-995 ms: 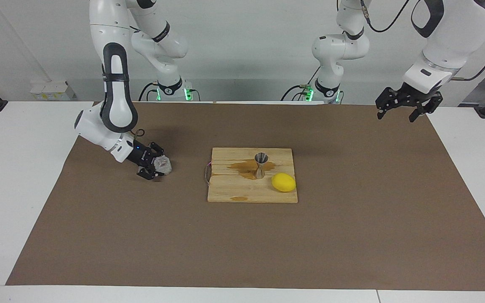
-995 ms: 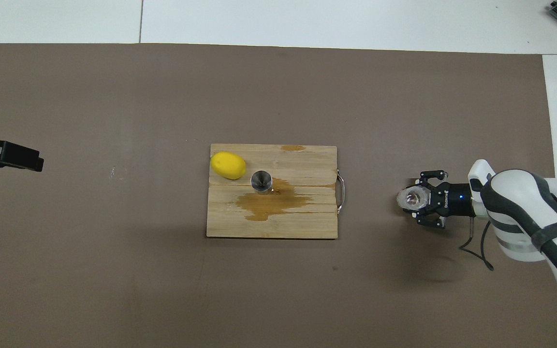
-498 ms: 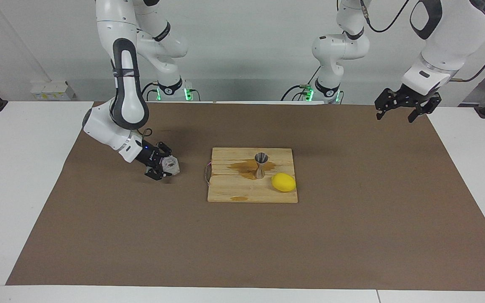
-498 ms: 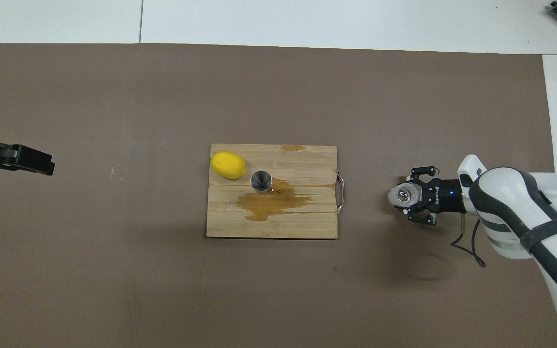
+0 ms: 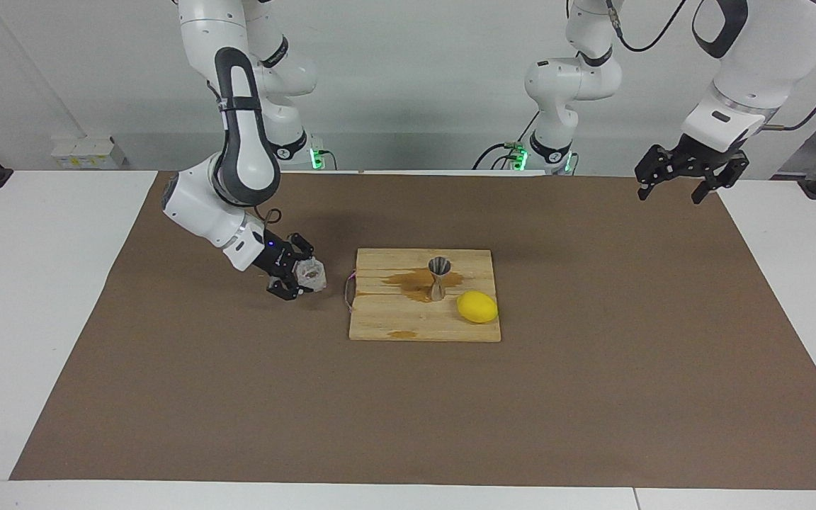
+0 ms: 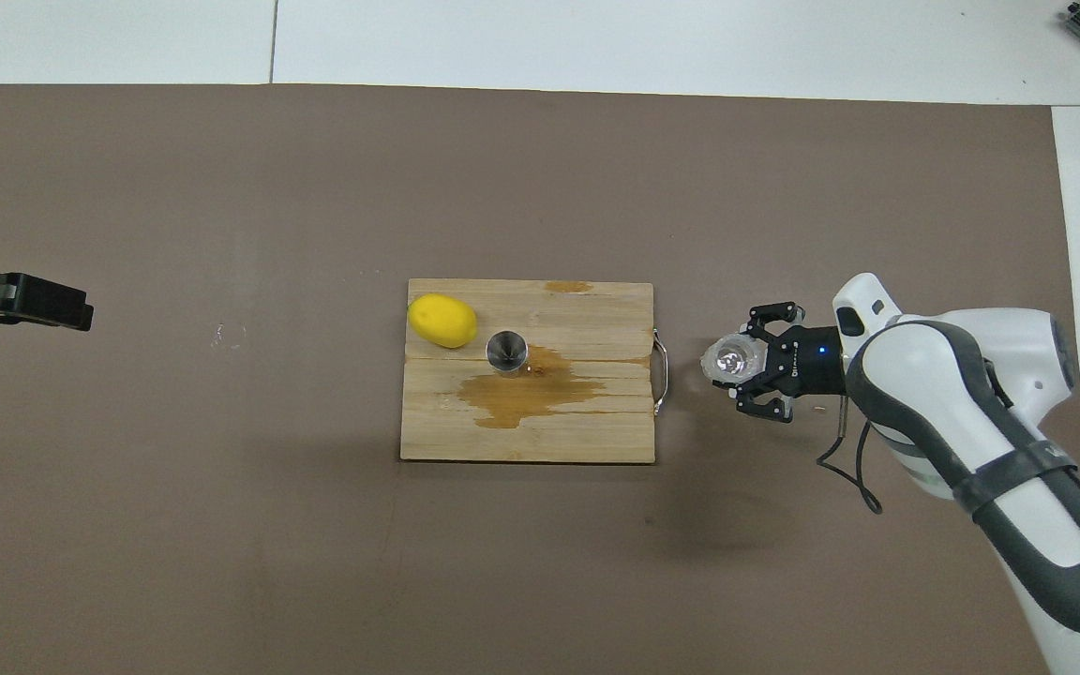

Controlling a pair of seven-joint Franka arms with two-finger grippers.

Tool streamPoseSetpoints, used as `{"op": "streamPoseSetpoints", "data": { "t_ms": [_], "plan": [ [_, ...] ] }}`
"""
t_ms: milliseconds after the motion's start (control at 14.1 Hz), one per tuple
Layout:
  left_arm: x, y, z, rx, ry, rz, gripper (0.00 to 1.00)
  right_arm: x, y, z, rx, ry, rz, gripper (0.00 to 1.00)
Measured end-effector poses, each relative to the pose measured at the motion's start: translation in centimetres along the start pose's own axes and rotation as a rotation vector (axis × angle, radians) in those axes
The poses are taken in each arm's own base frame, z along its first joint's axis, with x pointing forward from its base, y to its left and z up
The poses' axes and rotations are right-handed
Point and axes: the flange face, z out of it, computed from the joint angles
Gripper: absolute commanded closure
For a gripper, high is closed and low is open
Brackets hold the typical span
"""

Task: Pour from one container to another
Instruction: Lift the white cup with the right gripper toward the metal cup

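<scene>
Right gripper point(image 5: 307, 278), fingers clenched on tumbler point(image 5: 311, 275), has moved closer to the board point(image 5: 387, 326); left gripper point(image 5: 686, 177) fingers released, waiting; brown-papered counter point(image 5: 592, 397).

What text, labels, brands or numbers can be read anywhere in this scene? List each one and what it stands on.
None can be read.
right gripper, shut on the glass tumbler: small white printing on its black body, too small to make out.
cutting board, steel jigger, lemon: no markings show.
left gripper, waiting above the mat's edge: no lettering shows.
</scene>
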Motion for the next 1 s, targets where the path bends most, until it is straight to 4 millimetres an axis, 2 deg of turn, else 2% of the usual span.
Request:
{"op": "streamPoseSetpoints", "data": {
  "t_ms": [284, 569, 995],
  "plan": [
    [0.0, -0.1, -0.1, 0.0, 0.002, -0.013, 0.0, 4.0, -0.4, 0.5, -0.048, -0.008, 0.031, 0.46],
    [-0.2, -1.5, -0.2, 0.0, 0.005, -0.045, 0.0, 7.3, -1.2, 1.6, -0.07, -0.011, 0.046, 0.46],
    [-0.4, -1.4, -0.5, 0.001, 0.01, -0.043, 0.0, 12.6, -2.4, 2.9, -0.07, 0.003, 0.073, 0.46]
  ]
}}
